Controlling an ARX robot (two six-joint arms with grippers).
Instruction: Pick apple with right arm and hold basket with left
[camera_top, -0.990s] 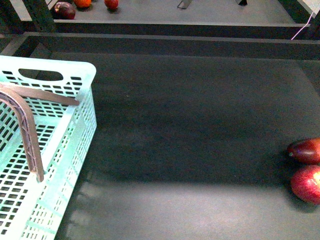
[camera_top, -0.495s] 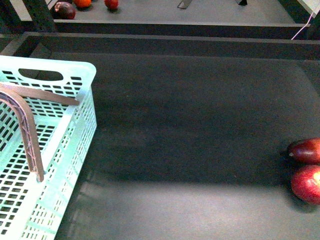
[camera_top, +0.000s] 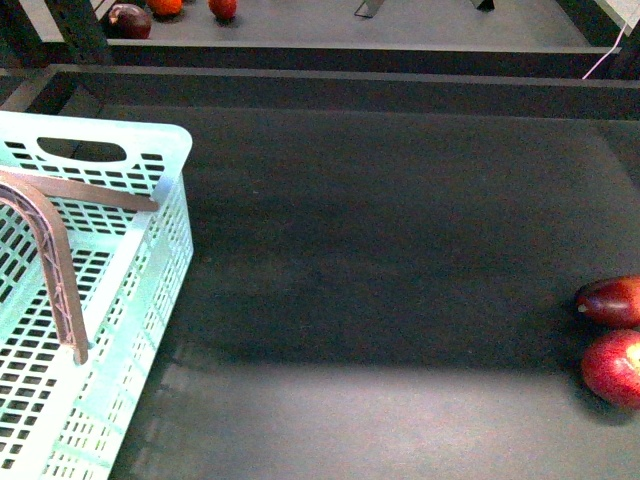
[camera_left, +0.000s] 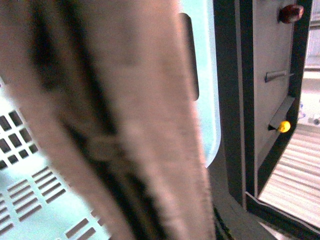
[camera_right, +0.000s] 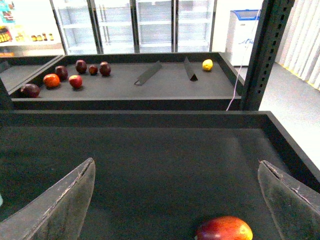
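The apple (camera_top: 614, 368), round and bright red, lies at the right edge of the dark table in the front view. The mint basket (camera_top: 150, 290) stands at the left with its brown latticed handle (camera_top: 55, 265) raised. In the left wrist view that handle (camera_left: 125, 125) fills the picture, with basket wall (camera_left: 205, 75) behind it; my left gripper is shut on it, its fingers hidden. My right gripper (camera_right: 176, 165) is open and empty above the table. A red fruit with a yellowish patch (camera_right: 223, 230) lies between its fingers; I cannot tell whether it is the apple.
A darker, elongated maroon fruit (camera_top: 609, 300) lies just beyond the apple, almost touching it. A raised dark rim (camera_top: 320, 88) bounds the table at the back. The shelf beyond holds several fruits (camera_right: 75, 80), a lemon (camera_right: 207, 64) and two dividers. A black post (camera_right: 262, 55) stands at the right.
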